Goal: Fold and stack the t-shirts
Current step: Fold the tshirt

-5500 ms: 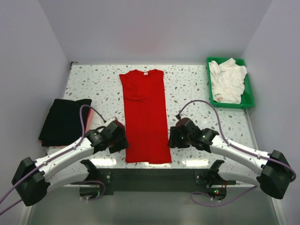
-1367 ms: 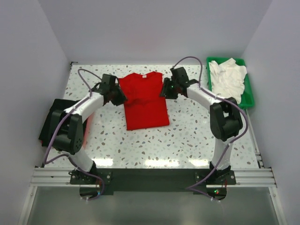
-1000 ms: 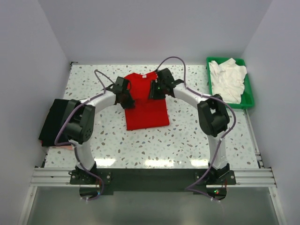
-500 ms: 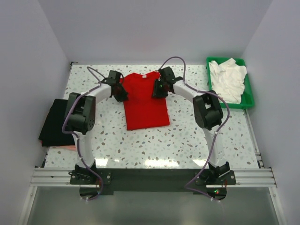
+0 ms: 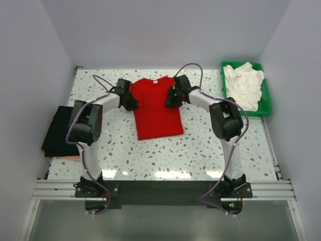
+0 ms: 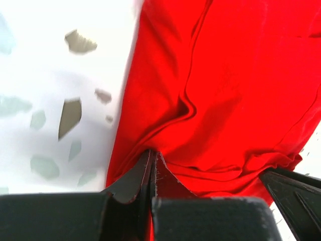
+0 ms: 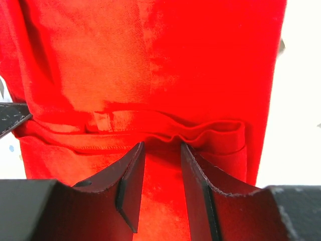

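Note:
The red t-shirt (image 5: 156, 113) lies folded in half at the middle of the table, its neck label at the far end. My left gripper (image 5: 128, 100) is at the shirt's left edge. In the left wrist view the left gripper (image 6: 152, 156) is shut, with a pinch of red cloth (image 6: 220, 85) bunched at its tips. My right gripper (image 5: 173, 95) is at the shirt's right edge. In the right wrist view the right gripper (image 7: 160, 149) stands open over a doubled hem of the red cloth (image 7: 165, 75). A folded black t-shirt (image 5: 62, 129) lies at the left. White t-shirts (image 5: 243, 85) are heaped at the far right.
The green tray (image 5: 265, 103) holding the white shirts stands at the table's far right corner. Both arms arch over the table's sides toward the far half. Speckled tabletop (image 5: 200, 145) shows in front of the red shirt.
The long red shirt is now folded in half, near hem brought to the far end. In the last second both grippers shifted slightly outward to the shirt's edges.

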{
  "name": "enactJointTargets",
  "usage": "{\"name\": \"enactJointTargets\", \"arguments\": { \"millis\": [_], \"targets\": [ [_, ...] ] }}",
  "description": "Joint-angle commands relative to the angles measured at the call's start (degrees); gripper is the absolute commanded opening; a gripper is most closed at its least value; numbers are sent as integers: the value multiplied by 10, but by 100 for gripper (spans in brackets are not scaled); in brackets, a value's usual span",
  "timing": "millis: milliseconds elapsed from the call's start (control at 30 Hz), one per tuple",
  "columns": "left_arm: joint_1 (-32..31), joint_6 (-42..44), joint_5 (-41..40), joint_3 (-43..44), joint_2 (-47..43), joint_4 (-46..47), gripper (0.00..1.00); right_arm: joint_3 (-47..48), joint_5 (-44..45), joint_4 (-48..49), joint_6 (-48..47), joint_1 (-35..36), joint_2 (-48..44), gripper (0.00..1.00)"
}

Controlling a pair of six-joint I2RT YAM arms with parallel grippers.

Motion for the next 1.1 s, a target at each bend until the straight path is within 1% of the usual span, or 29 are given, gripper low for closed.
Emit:
{"name": "enactJointTargets", "arguments": {
  "millis": [0,100,133,267,333,400,433,567,600,667,800,933,1067],
  "targets": [
    [-17,-15,-34,-80,-27,-27,0,-73,32,-16,11,0,-30,40],
    [-27,-25,-34,-133,-57,-5,0,-163,30,7,24,4,-81,39],
    [-31,-26,-34,-146,-66,-1,0,-181,28,14,28,3,-81,39],
    [-43,-30,-34,-204,-105,17,0,-271,14,48,41,6,-149,39],
    [-50,-31,-35,-233,-133,18,0,-326,12,65,46,16,-176,39],
    [-63,-33,-35,-268,-155,19,0,-362,10,82,49,24,-212,39],
    [-66,-38,-35,-280,-178,20,0,-391,9,87,54,35,-223,39],
    [-73,-43,-35,-343,-249,28,0,-459,0,109,68,54,-278,39],
    [-73,-41,-35,-357,-271,27,0,-467,-3,111,69,54,-286,39],
    [-73,-35,-34,-359,-287,19,0,-472,-5,106,65,54,-306,39],
    [-68,-19,-55,-316,-316,-11,0,-443,-6,63,53,54,-341,40],
    [-46,-1,-58,-279,-331,-32,4,-400,24,33,43,51,-378,43],
    [-26,8,-51,-247,-317,-30,7,-372,20,30,43,33,-387,43]
  ]
}}
